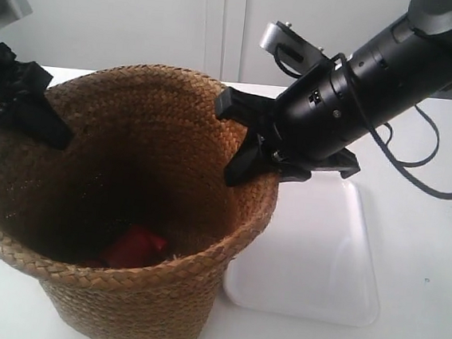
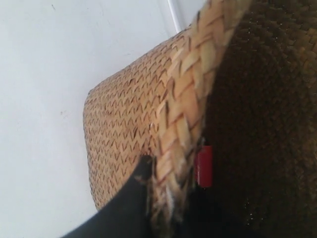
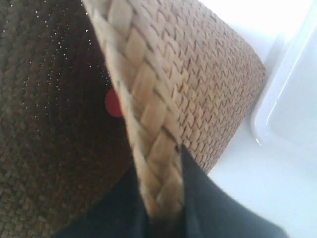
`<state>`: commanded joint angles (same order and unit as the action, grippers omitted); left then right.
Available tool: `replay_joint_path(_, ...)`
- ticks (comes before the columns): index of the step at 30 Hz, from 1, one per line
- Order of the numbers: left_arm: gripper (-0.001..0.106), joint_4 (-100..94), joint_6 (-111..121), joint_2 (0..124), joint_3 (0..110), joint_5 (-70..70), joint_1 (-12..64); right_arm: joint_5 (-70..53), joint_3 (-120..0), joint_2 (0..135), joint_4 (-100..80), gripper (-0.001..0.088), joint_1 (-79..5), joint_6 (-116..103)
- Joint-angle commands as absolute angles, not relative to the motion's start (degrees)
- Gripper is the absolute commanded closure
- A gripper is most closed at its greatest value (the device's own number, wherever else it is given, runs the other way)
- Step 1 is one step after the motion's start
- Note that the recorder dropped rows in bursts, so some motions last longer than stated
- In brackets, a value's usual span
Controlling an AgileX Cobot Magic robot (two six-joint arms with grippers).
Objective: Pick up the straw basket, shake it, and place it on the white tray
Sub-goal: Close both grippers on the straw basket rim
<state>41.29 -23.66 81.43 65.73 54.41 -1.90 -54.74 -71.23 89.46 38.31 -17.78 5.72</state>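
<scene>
The straw basket (image 1: 142, 290) is upright at the exterior view's left and middle, its brown woven wall (image 2: 124, 114) flaring to a braided rim. My left gripper (image 1: 53, 130) is at the rim's left side. In the left wrist view it (image 2: 173, 166) is shut on the rim, one finger outside and one inside. My right gripper (image 1: 251, 160) holds the opposite side of the rim. The right wrist view shows it (image 3: 158, 171) shut on the braid, against the basket's wall (image 3: 208, 84). The white tray (image 1: 313, 266) lies flat just right of the basket, and its rim (image 3: 292, 104) is close to the basket's base.
A red object (image 1: 135, 245) lies at the dark bottom of the basket and appears as a red spot (image 3: 113, 104) in the right wrist view. The white table (image 1: 428, 237) extends past the tray. A cable (image 1: 425, 177) hangs from the right arm above the table.
</scene>
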Motion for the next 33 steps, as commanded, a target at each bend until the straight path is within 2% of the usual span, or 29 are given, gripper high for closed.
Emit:
replay_joint_path(16,0.105,49.47,-33.96,70.74,65.61,45.51,-1.02,-41.02,-71.23,77.42,33.06,0.0868,-17.78,8.45)
replay_joint_path(21,0.105,50.48,-34.97,64.86,61.03,37.28,3.02,-43.56,-70.97,74.11,28.32,0.0868,-18.46,9.23)
replay_joint_path(27,0.105,51.32,-34.87,54.35,51.55,27.93,9.74,-41.58,-65.33,67.6,26.06,0.0868,-23.16,8.65)
replay_joint_path(33,0.105,52.27,-35.29,43.2,48.46,18.44,14.37,-30.5,-57.6,57.9,21.75,0.0868,-28.48,2.06)
